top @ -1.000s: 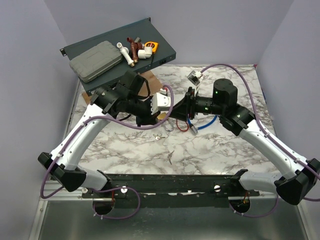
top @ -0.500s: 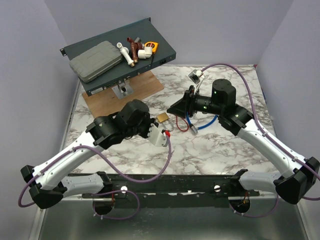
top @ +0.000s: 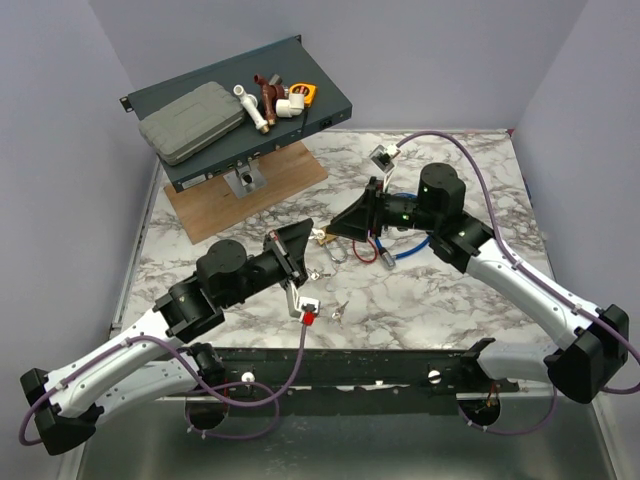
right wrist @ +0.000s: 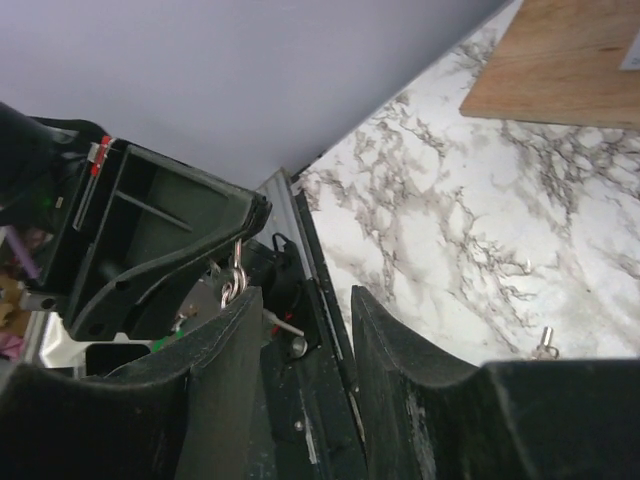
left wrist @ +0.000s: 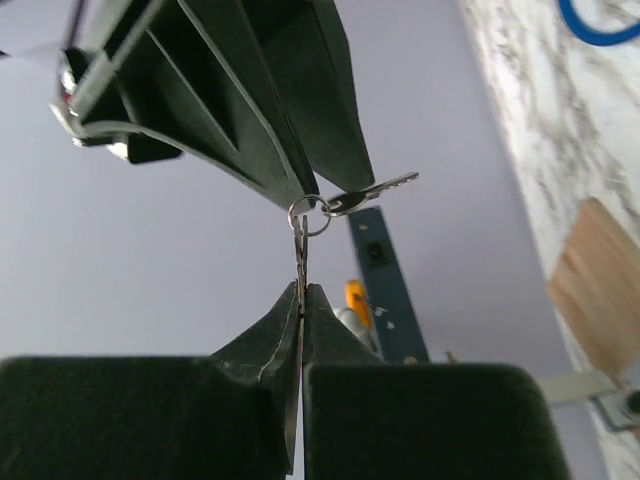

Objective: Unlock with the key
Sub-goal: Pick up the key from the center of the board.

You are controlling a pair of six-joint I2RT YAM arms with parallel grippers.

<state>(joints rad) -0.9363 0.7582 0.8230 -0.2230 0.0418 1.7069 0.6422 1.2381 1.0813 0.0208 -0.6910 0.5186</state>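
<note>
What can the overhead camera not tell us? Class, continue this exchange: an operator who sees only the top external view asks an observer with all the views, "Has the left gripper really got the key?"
Observer: Yes. In the left wrist view the left gripper is shut on the key, which is seen edge-on between the fingertips.
Operator: Is it a lone key?
Observer: No. A ring at its top carries a second key, which points sideways.
Operator: And the right gripper?
Observer: In the right wrist view the right gripper has its jaws apart, with nothing seen between them.
</note>
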